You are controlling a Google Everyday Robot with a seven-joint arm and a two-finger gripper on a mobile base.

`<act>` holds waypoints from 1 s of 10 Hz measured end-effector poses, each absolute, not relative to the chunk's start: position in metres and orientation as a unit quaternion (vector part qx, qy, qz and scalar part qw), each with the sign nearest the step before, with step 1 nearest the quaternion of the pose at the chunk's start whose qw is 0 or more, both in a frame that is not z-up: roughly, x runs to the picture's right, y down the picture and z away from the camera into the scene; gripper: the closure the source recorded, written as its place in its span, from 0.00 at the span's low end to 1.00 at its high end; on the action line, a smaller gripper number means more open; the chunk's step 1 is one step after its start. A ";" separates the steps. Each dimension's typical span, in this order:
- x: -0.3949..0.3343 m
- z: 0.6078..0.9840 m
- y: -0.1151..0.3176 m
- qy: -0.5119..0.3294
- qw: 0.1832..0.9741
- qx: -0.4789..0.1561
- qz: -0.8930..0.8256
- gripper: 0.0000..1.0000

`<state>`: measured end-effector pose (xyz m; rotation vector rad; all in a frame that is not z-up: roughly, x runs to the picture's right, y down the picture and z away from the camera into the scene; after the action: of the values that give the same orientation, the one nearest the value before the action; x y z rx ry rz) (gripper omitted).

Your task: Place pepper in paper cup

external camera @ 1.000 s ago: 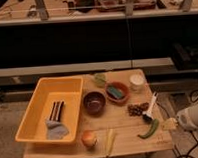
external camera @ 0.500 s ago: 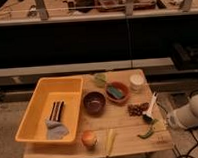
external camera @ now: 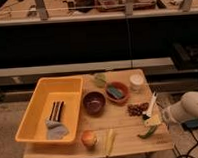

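Pepper (external camera: 147,132) lies at the tabletop's (external camera: 126,142) front right corner, just beside the pincer (external camera: 163,118) at the right edge; whether the pincer stands apart or together cannot be told.

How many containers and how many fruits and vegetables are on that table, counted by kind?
Bowls: 2 (dark brown bowl, terracotta bowl)
Cups: 1 (paper cup)
Trays: 1 (yellow tray)
Vegetables: 3 (pepper, pale yellow vegetable, leafy green)
Fruit: 2 (round orange fruit, bunch of grapes)
Total: 9
The gripper is at the table's right edge, near the pepper.
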<state>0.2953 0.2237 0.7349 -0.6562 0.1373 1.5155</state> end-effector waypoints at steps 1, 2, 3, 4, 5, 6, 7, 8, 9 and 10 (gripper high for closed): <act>0.294 0.742 0.228 0.065 0.679 -0.286 0.673 0.20; 0.294 0.748 0.233 0.070 0.680 -0.281 0.673 0.20; 0.294 0.760 0.243 0.080 0.683 -0.273 0.673 0.20; 0.293 0.767 0.247 0.088 0.685 -0.267 0.672 0.20; 0.292 0.772 0.251 0.095 0.688 -0.262 0.671 0.20; 0.292 0.778 0.255 0.104 0.688 -0.256 0.671 0.20; 0.293 0.785 0.260 0.114 0.686 -0.250 0.673 0.20; 0.294 0.790 0.263 0.121 0.686 -0.246 0.674 0.23; 0.295 0.792 0.264 0.126 0.684 -0.243 0.676 0.32; 0.296 0.794 0.266 0.130 0.681 -0.241 0.679 0.41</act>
<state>0.2962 0.2659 0.7938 -0.5418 0.2924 1.5237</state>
